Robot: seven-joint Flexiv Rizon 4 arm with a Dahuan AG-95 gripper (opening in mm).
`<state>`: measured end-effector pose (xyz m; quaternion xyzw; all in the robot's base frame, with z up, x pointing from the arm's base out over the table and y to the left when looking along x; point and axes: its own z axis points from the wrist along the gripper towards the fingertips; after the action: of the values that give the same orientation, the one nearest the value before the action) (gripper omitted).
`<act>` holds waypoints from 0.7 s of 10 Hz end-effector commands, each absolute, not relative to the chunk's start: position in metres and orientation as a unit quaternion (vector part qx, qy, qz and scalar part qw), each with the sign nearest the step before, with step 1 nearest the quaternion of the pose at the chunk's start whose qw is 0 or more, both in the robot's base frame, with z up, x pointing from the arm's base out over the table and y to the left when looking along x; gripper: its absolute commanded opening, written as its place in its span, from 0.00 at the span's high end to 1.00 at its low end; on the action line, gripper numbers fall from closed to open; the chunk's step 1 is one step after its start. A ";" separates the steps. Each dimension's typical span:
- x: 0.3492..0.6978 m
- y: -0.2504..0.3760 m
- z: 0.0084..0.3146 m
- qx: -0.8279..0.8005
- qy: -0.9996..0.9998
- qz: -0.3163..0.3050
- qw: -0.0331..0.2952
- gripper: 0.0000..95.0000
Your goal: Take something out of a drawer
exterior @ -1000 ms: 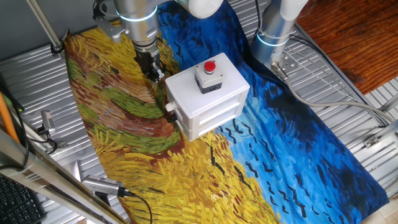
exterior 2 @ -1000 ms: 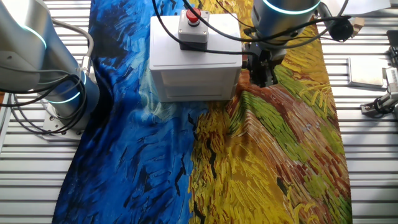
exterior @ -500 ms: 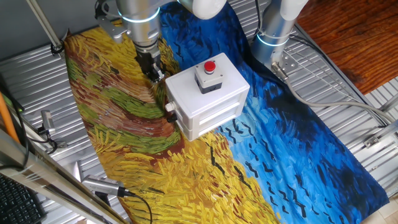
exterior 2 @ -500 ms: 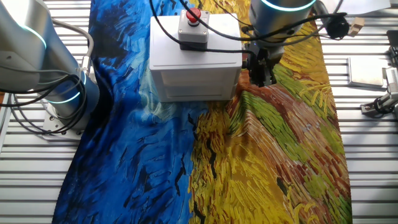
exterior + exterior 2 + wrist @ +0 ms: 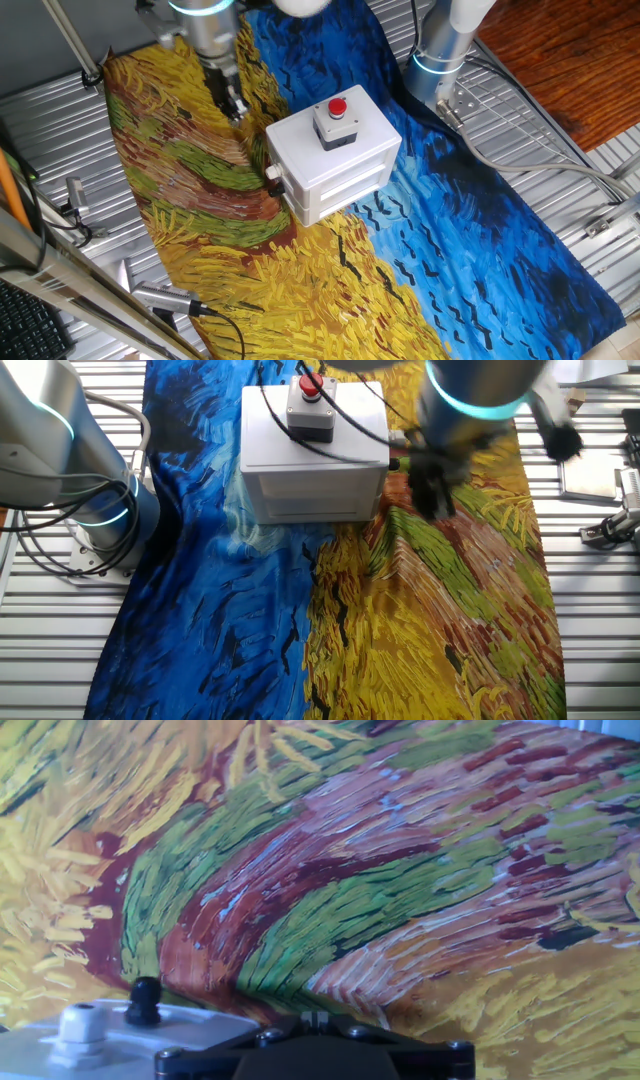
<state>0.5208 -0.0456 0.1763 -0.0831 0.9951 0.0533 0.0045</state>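
Gripper point(image 5: 236, 108): hangs over the yellow part of the painted cloth point(image 5: 190, 190), left of the white box point(image 5: 335, 160) in one fixed view; apart from the box. In the other fixed view it is motion-blurred point(image 5: 432, 495). The fingers are closed together; nothing shows between them, and the hand view shows only cloth and part of the box ahead.

Drawer point(image 5: 340, 185): none in view; the white box is a closed casing. Its small white cable gland pokes out at the box's left corner, near the cloth.

Drawer contents: hidden. The wooden block is in none of the views.

Box top: carries the red button point(image 5: 338, 107) on its grey base; a cable runs off it in the other fixed view.

Handling, box: thin stiff plastic, likely light and smooth; the cable gland is not a handle, and pulling it may drag the whole box along the cloth.

Handling, block: probably rigid, light, not fragile; pinch it across its short sides.
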 end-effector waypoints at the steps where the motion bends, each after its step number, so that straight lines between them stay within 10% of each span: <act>1: 0.526 -0.060 0.179 -0.081 0.995 0.054 0.002 1.00; 7: 0.525 -0.064 0.181 -0.083 0.996 0.043 0.008 1.00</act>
<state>0.5256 -0.0636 0.1807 -0.0855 0.9953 0.0451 0.0071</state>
